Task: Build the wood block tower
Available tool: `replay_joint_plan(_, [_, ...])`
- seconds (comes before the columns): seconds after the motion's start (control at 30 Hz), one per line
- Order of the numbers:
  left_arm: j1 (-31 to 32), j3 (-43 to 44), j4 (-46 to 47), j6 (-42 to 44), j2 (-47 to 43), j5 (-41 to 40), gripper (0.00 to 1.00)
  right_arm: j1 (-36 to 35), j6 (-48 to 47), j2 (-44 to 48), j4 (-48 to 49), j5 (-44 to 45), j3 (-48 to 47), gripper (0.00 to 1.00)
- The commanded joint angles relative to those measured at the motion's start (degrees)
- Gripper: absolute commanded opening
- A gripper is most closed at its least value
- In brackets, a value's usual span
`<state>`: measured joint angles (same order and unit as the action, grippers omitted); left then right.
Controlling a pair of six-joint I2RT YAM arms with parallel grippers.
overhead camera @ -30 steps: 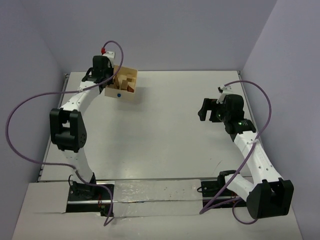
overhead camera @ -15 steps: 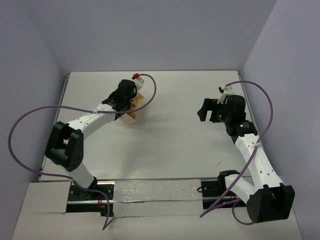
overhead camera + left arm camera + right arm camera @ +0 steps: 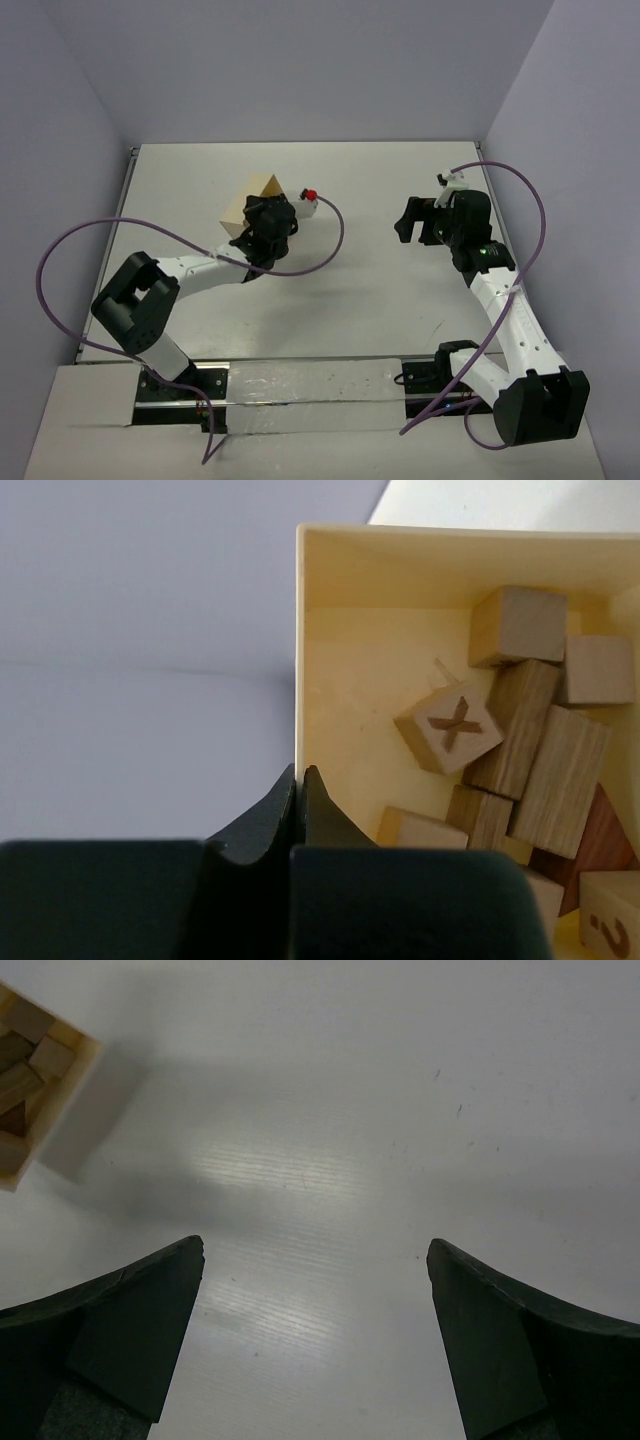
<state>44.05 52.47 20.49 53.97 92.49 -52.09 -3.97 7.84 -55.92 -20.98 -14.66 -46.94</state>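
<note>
Presently the left gripper (image 3: 300, 780) has its jaws pressed together on one thin side wall of the pale wooden box (image 3: 340, 680), one dark finger on the inside face and one on the outside, with only the wall between them. In the top view the left arm reaches forward over the left-centre of the bench (image 3: 380, 290), and the left gripper (image 3: 268, 215) sits against the near side of the box (image 3: 243, 207), which appears tilted with a corner uppermost. Whether the box touches the bench cannot be told from these views. The wood blocks (image 3: 520, 730) lie inside the box in a loose jumble, crowded toward the side away from the pinched wall. They range from light tan to reddish brown. One pale cube, the block marked with an X (image 3: 448, 727), lies tilted nearer the middle of the box floor, and another at the lower corner bears a dark mark that is cut off by the frame. The right gripper (image 3: 315, 1250) has its jaws spread wide and holds nothing, with bare white bench (image 3: 330, 1110) beneath them. In its wrist view a corner of the box (image 3: 55, 1095) shows at the upper left, with wood blocks (image 3: 20, 1060) inside and a shadow on the bench beside it. From above, the right gripper (image 3: 405, 222) stands well apart from the box, on the right side of the bench, facing toward it.
</note>
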Motion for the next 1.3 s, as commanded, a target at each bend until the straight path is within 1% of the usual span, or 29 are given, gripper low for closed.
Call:
replay_joint_plan(0.0, [4.04, -4.76, 25.40, 23.19, -1.81, -8.47, 0.00, -0.08, 0.13, 1.39, 0.56, 0.33, -2.14, 1.00])
replay_joint_plan(0.07, [6.61, -7.02, 39.26, 30.52, -0.43, -9.15, 0.00, -0.08, 0.16, 1.57, 0.73, 0.62, -2.02, 1.00])
replay_joint_plan(0.13, [8.75, -9.92, 49.64, 41.38, 2.24, -9.30, 0.00, 0.01, 0.25, 1.78, 0.68, 0.96, -2.02, 1.00])
replay_joint_plan(0.17, [9.80, -10.59, 55.14, 43.52, 2.84, -9.04, 0.00, 0.01, 0.25, 1.78, 0.68, 1.03, -2.02, 1.00])
replay_joint_plan(0.23, [11.81, -12.10, 63.16, 49.24, 4.77, -8.28, 0.00, 0.01, 0.27, 1.87, 0.65, 1.47, -2.10, 1.00])
replay_joint_plan(0.33, [14.44, -14.11, 69.60, 55.49, 7.42, -7.56, 0.00, 0.10, 0.26, 2.04, 0.68, 1.75, -2.02, 1.00])
replay_joint_plan(0.43, [17.45, -15.61, 75.38, 59.65, 9.91, -6.85, 0.00, 0.10, 0.26, 1.82, 0.60, 1.98, -2.25, 1.00])
replay_joint_plan(0.53, [18.99, -16.96, 81.88, 63.74, 13.56, -6.41, 0.00, 0.19, 0.34, 1.63, 0.33, 2.27, -2.84, 1.00])
replay_joint_plan(0.67, [21.16, -17.58, 86.13, 65.56, 17.65, -7.20, 0.00, 0.27, 0.34, 1.71, 0.06, 2.73, -3.07, 1.00])
replay_joint_plan(0.9, [24.15, -16.62, 86.12, 64.07, 20.88, -9.69, 0.00, 0.28, 0.34, 1.87, -0.11, 2.89, -3.07, 1.00])
replay_joint_plan(1.1, [24.77, -15.78, 86.03, 64.46, 21.11, -9.64, 0.00, 0.35, 0.34, 1.52, -0.29, 2.80, -3.58, 1.00])
replay_joint_plan(1.27, [23.36, -13.88, 86.12, 66.65, 19.27, -8.34, 0.00, 0.36, 0.43, 1.48, -0.29, 2.71, -3.63, 1.00])
